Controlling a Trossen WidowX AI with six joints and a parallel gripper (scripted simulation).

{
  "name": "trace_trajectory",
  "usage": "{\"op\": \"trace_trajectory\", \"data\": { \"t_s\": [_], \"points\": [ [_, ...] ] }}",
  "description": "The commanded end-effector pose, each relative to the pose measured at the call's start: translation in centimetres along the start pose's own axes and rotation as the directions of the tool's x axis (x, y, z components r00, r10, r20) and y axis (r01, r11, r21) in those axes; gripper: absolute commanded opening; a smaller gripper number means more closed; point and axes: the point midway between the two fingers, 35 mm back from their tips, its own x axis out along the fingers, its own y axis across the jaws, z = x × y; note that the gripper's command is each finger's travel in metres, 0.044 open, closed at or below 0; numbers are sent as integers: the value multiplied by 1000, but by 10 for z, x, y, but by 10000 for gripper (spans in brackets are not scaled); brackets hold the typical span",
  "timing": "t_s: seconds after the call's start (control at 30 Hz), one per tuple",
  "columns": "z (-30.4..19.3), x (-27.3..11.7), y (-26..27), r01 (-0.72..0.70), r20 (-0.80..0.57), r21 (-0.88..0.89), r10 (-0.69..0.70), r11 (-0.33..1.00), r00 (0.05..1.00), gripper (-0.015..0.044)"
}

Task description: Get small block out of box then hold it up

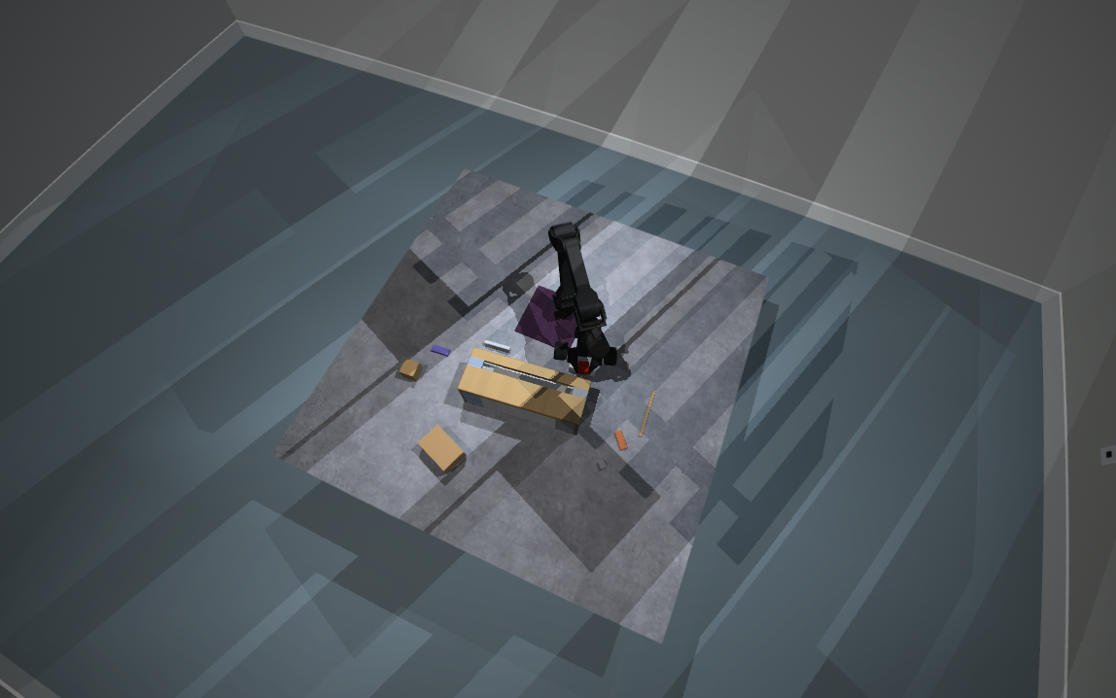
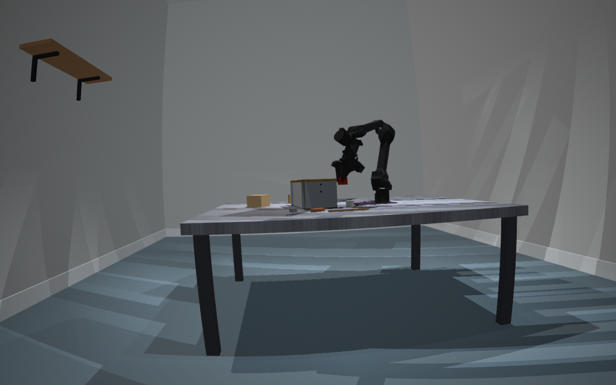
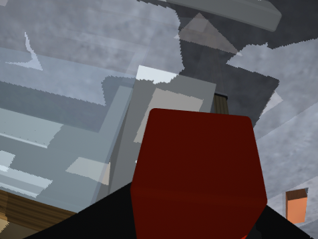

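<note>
The red block is held between the fingers of my gripper, which is shut on it. In the exterior view the block is raised above the table, at about the height of the box's top. The box, with a wooden top and grey end wall, stands upright on the table. In the top view the block is just beyond the box's right end on the arm's side; whether they touch cannot be told. The fingertips are partly hidden by the block in the wrist view.
On the table lie an orange block, a thin stick, a small grey piece, a purple block, a pale bar and two tan blocks.
</note>
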Motion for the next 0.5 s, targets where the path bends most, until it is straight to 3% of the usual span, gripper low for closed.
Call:
{"op": "trace_trajectory", "data": {
  "t_s": [0.0,0.2,0.47],
  "points": [
    [-10,-27,8,47,-31,-95,-50,994,998,0],
    [-16,-57,16,85,-63,-214,-101,973,993,0],
    [-16,-58,17,86,-64,-217,-102,972,993,0]
  ]
}}
